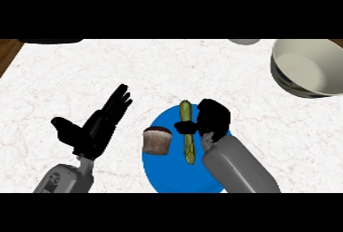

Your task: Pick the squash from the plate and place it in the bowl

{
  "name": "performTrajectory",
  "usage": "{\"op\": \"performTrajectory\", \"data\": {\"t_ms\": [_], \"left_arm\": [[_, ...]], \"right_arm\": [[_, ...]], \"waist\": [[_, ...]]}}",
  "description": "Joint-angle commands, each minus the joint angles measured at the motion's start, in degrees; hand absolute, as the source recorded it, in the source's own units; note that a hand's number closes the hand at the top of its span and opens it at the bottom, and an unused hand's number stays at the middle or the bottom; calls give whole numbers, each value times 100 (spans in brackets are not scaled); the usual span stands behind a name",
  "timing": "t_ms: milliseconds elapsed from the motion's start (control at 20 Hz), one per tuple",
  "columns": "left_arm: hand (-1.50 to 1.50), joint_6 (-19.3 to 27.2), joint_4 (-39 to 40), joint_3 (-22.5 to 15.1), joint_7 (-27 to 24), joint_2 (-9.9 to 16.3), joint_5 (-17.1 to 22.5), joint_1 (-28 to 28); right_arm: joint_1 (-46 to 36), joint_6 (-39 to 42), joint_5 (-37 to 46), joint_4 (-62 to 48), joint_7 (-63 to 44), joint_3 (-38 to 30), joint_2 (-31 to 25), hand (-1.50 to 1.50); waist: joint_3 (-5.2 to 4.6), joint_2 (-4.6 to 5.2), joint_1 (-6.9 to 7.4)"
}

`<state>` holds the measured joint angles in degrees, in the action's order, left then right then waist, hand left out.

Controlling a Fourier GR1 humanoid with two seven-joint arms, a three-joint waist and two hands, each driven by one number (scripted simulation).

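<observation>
A white marbled counter (134,68) fills the head view. On the blue plate (167,174), the right hand (213,118) curls its thumb round the long green squash (188,133). The bowl (305,65) sits up-right of it, well apart. The left hand (94,129) rests with straight fingers, left of the plate.

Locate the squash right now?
Head view: the squash lies on the blue plate, right of the brown cupcake, with the right hand closing on it.

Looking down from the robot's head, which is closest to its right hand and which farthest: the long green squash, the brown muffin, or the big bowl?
From the right hand:
1. Squash, on the blue plate, right at the fingers.
2. Muffin, on the plate's left part.
3. Bowl, at the counter's far right corner.
</observation>
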<state>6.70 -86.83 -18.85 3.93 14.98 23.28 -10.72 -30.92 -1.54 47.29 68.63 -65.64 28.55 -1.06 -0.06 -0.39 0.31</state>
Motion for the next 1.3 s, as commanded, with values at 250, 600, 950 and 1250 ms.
{"op": "performTrajectory", "data": {"t_ms": [250,600,950,1250], "left_arm": [[0,-28,-57,86,38,-312,-410,123],[0,-22,-96,144,245,-456,-541,42],[0,-498,0,325,104,-251,-279,85],[0,-356,5,283,9,-446,-467,218]], "right_arm": [[-238,-189,130,-472,-294,65,101,150],[-421,-391,213,-947,-315,288,101,150],[-2128,-146,-114,-3142,363,-1329,-467,150],[-2650,-221,487,-3024,-226,-1252,-549,150]], "waist": [[6,38,0],[7,42,2],[6,115,184],[4,40,23]]}}
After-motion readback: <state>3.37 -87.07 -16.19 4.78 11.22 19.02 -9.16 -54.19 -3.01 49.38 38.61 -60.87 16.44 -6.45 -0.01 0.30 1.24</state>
